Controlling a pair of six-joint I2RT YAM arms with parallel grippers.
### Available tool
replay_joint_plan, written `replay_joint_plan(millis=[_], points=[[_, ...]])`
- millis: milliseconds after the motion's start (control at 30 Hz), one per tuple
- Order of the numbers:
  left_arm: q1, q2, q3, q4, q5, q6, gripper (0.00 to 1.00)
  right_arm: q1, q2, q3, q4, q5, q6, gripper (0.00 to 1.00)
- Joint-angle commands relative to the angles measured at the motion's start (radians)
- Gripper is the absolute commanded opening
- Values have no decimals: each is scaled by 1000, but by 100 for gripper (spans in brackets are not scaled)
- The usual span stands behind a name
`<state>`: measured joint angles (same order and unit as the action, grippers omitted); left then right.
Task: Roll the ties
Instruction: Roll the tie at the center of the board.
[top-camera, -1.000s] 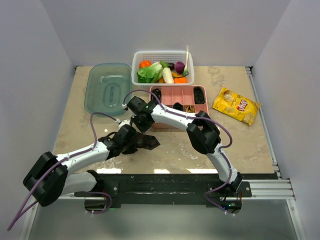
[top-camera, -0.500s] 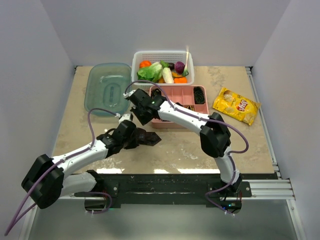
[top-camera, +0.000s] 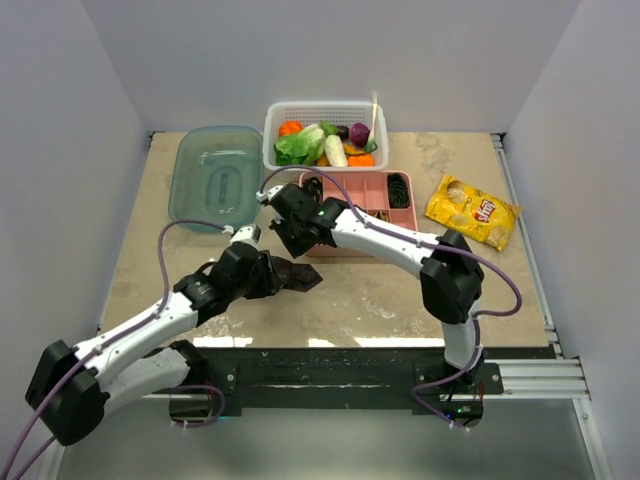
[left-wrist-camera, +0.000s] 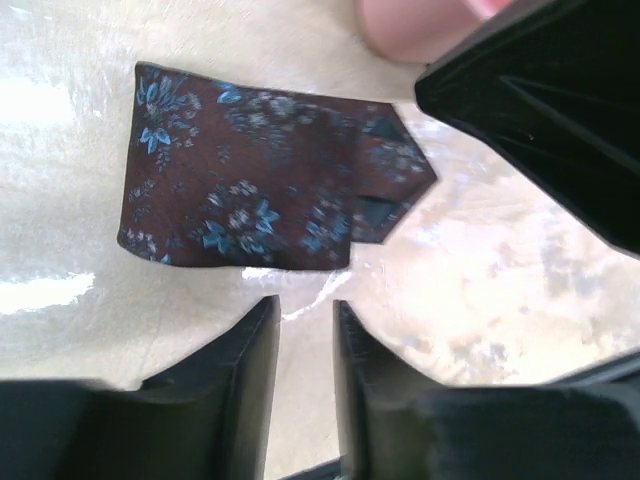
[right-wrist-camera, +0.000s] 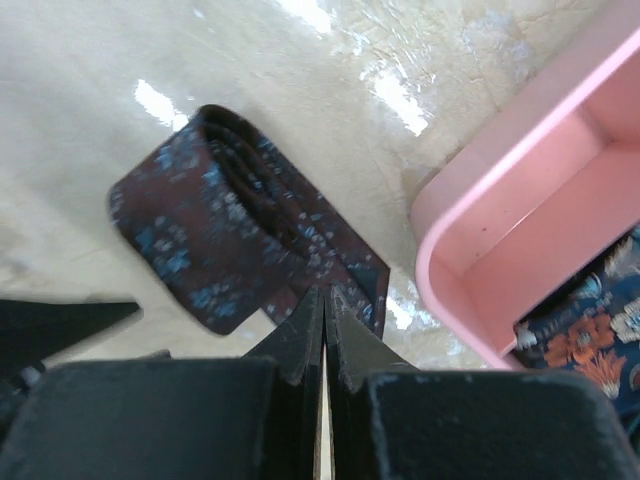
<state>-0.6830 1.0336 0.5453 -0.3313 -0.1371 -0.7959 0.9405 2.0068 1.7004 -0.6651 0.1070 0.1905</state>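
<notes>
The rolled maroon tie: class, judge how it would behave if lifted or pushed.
Probably floppy: the tie is soft layered fabric, so it may uncoil if lifted by one layer. Its pointed tail lies loose, likely to drag. Flattened, it seems unlikely to roll away.

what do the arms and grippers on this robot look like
The left arm and right arm both have slim white links joined by bulky black housings at the joints. A purple cable loops loosely along each arm. The left gripper and right gripper are matte black, each with two flat, tapering fingers. No markings are visible.
</notes>
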Motion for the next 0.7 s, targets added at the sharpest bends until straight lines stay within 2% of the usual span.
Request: replay_joint_plan(millis=[0,33,67,133,200,267,400,467,500,533,600,667], points=[[3,-131,42,-92,18,38,57,3,-134,-53,105,-76,4,0],[7,-164,54,-130,8,41,65,3,-154,-64,128,-92,4,0],[13,-173,85,-144,-1,43,78,3,-160,-76,140,-104,3,0],[51,-170,119,-167,8,56,86,3,-167,-102,169,-133,4,0],[101,-146,168,-176,68,72,88,3,-158,-110,185,-144,9,0],[209,-107,189,-163,177,99,89,3,-137,-108,185,-184,13,0],[370,-52,177,-92,332,130,89,4,-102,-117,209,-224,24,0],[425,-18,144,-48,440,139,90,6,-88,-120,213,-233,24,0],[488,-7,128,-28,483,142,90,6,-86,-123,216,-234,23,0],[522,12,110,21,583,142,90,7,-85,-130,222,-234,26,0],[609,34,50,70,666,141,90,7,-83,-143,231,-245,24,0],[649,66,9,129,749,141,90,7,-82,-157,236,-256,24,0]])
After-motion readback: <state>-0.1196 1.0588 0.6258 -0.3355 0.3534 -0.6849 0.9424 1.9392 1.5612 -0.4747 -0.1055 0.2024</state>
